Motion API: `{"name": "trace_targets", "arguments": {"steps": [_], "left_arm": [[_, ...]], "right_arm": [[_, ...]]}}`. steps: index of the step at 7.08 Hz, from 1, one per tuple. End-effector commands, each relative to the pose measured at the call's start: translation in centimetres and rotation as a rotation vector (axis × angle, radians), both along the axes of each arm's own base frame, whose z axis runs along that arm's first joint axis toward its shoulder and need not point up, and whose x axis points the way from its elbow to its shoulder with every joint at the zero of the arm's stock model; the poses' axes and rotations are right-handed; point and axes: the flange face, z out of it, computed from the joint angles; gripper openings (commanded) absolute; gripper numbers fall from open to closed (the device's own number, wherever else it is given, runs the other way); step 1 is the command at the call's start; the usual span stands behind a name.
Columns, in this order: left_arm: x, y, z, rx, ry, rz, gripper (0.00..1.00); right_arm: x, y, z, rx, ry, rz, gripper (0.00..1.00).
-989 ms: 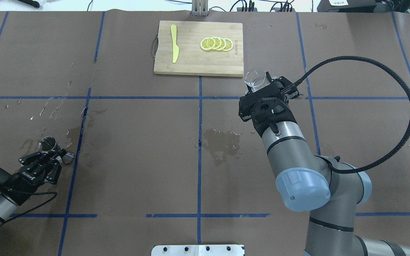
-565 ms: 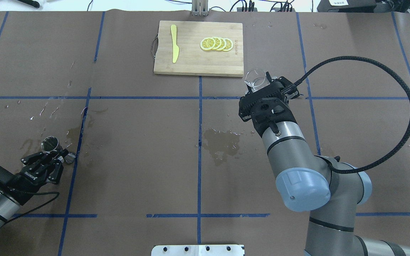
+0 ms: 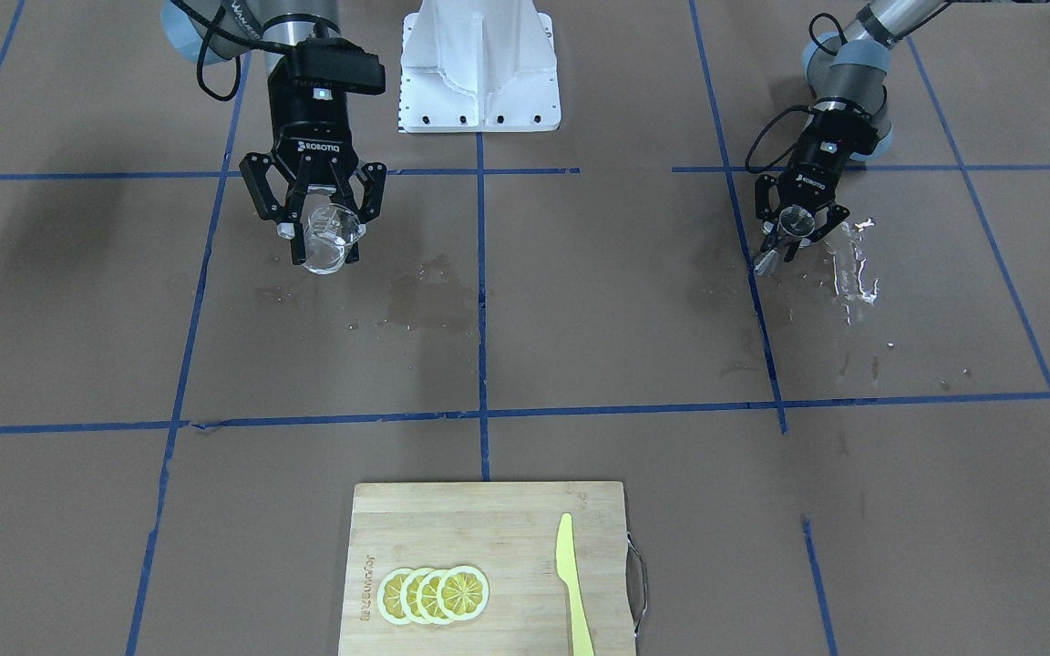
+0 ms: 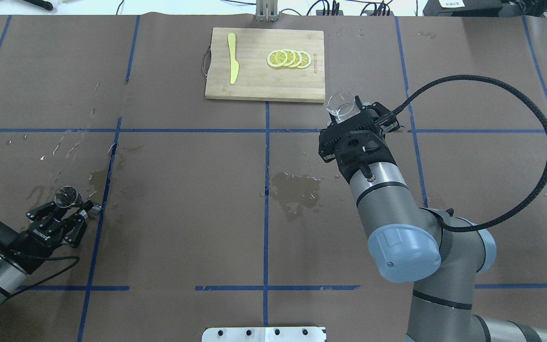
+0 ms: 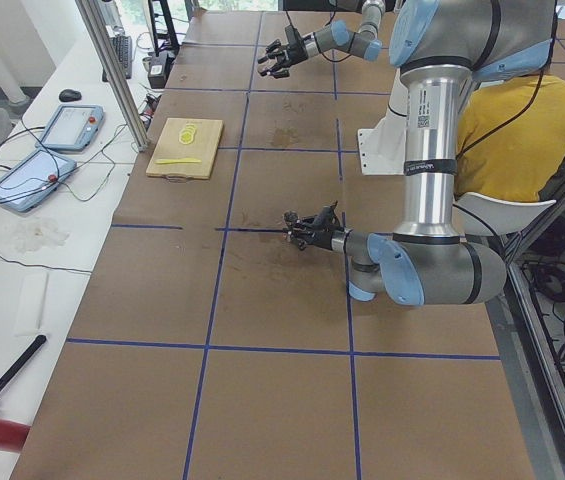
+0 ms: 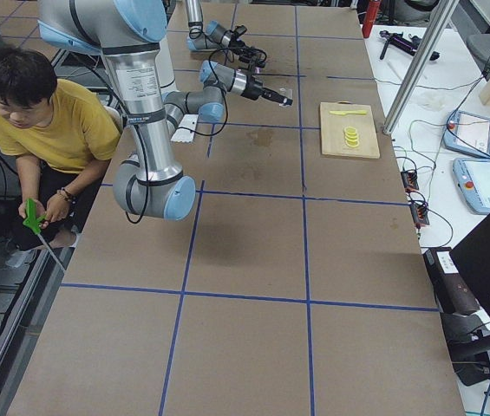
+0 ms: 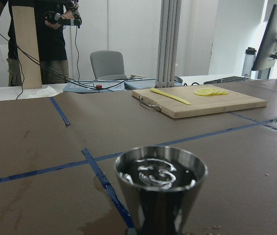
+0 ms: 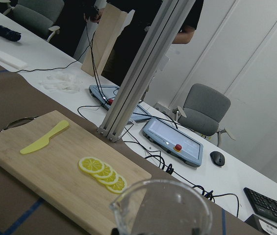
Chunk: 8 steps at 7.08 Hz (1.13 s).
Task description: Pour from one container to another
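1. Steel first: locate jigger [image 4: 66, 195] near left end of table [image 4: 183, 190], standing upright between left claw's opening fingers, liquid visible inside.
2. Locate clear beaker [image 4: 341, 105] well apart to the right, near cutting board [image 4: 254, 85], gripped upright by right claw [image 3: 324, 246]; contents not discernible.
3. Judged step: releasing jigger, pour not begun. Next, open left claw wider and let go of jigger.

"ROBOTIQ" in white on black body of right gripper [image 3: 324, 240], upper left of front-facing view. "ROBOTIQ" again, upside down, on left gripper [image 4: 72, 206], lower left of overhead view. Engraved mark along short edge of cutting board [image 3: 507, 538], bottom centre: unreadable. Vertical sticker on left arm [image 5: 424, 160], left side view: illegible.
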Motion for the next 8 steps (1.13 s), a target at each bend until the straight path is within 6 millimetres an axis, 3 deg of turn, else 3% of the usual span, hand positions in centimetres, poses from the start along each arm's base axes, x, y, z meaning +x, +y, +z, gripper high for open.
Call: {"name": "trace_targets", "arguments": {"steps": [1, 3, 4, 8], "left_arm": [[0.0, 0.0, 0.0, 0.001, -0.001, -0.002, 0.62], [-0.2, 0.0, -0.3, 0.002, 0.009, -0.005, 0.94], [-0.5, 0.0, -0.5, 0.004, 0.020, -0.006, 0.99], [-3.4, -0.3, -3.8, 0.016, 0.107, -0.025, 0.99]], "right_arm": [[0.0, 0.0, 0.0, 0.000, 0.000, -0.001, 0.00], [0.0, 0.0, -0.1, 0.000, -0.001, -0.001, 0.00], [0.0, 0.0, -0.1, 0.000, -0.001, -0.001, 0.00], [0.2, 0.1, -0.3, 0.002, -0.007, -0.001, 0.00]]}}
